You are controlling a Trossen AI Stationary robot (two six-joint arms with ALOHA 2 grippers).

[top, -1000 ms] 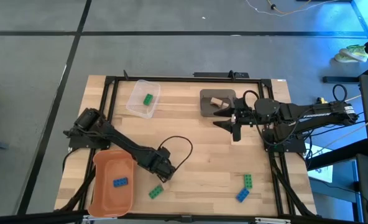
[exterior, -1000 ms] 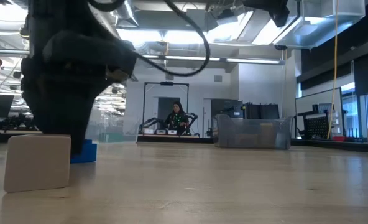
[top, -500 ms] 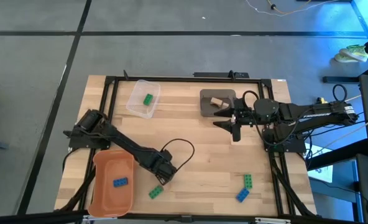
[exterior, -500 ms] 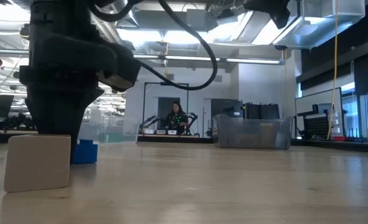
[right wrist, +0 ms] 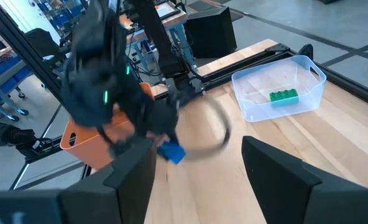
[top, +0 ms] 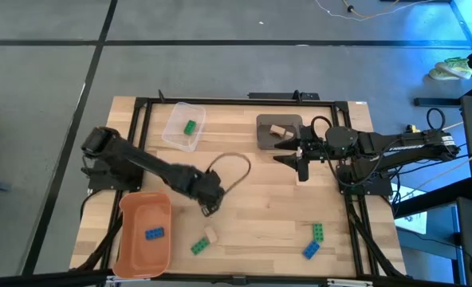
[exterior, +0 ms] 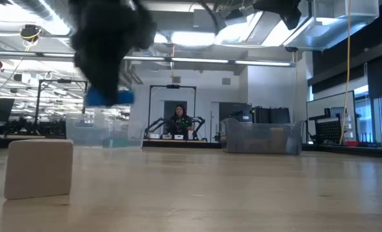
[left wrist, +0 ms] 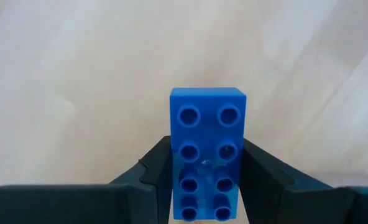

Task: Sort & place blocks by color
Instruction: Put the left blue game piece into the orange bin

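My left gripper [top: 208, 205] hangs above the table's middle left, shut on a blue block [left wrist: 207, 137] that the low view shows in the air [exterior: 110, 96]. Under it, a tan block [top: 210, 234] and a green block [top: 198, 246] lie flat on the wood. The orange bin [top: 132, 247] holds a blue block [top: 155, 233], the clear bin [top: 172, 135] a green one [top: 190, 127], and the grey bin [top: 266, 137] a tan one [top: 278, 130]. My right gripper [top: 301, 167] waits open beside the grey bin, with nothing between its fingers. My left gripper pinches the blue block's two long sides [left wrist: 174, 180] between its two fingers [left wrist: 153, 171], at the end nearer the wrist. The block's studded top faces the wrist camera and its other end sticks out past the fingertips. The block is lifted clear of the table.
A green block [top: 319, 231] and a blue block [top: 310, 249] lie near the front right corner. A black frame [top: 220, 100] runs around the table's edges. A loose cable [top: 232, 163] loops beside the left gripper. Bare wood lies across the table's middle.
My left gripper has shut on the blue block and risen with it, drifting slightly toward the far edge. The block has left the table beside the tan block and now hangs clear. The tan block, before under the gripper in the high view, now shows.
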